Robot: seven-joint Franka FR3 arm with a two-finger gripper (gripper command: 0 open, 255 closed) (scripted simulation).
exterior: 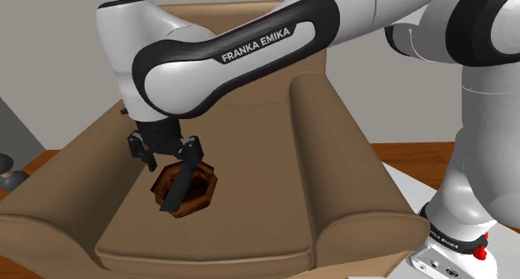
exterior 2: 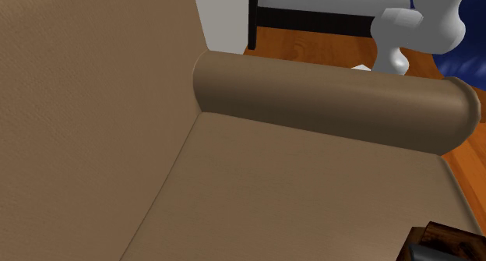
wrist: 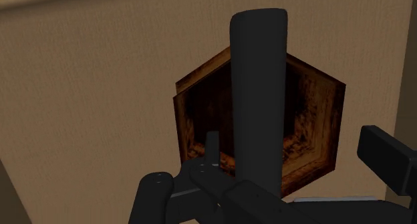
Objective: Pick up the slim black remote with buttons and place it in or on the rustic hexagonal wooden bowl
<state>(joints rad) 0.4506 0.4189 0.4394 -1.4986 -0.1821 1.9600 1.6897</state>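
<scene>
Wrist view, nearest first: the all-black two-finger hand (wrist: 270, 166) has its fingers spread wide. One slim black remote (wrist: 258, 89) runs lengthwise between them, and brown fabric and bowl show in the gap on either side, so neither finger presses it. Whether its upper end leans on a finger cannot be told.

Just past the remote lies one rustic hexagonal wooden bowl (wrist: 321, 122), dark brown inside with a lighter, worn rim. The shoulder view shows the remote tilted, its lower end out over the bowl's near rim and its upper end up by the fingers.

The bowl sits on the flat tan seat cushion (exterior: 250, 211) of one brown fabric armchair (exterior: 333, 136) with rolled arms.

Above it, the white arm (exterior: 192, 77) carries the one readable label, "FRANKA EMIKA", in white capitals on its dark band.

Beyond the chair, an orange-brown wooden floor (exterior: 408, 152) meets a plain grey wall (exterior: 50, 36). The second exterior view takes in a corner of the bowl at the seat's edge.
</scene>
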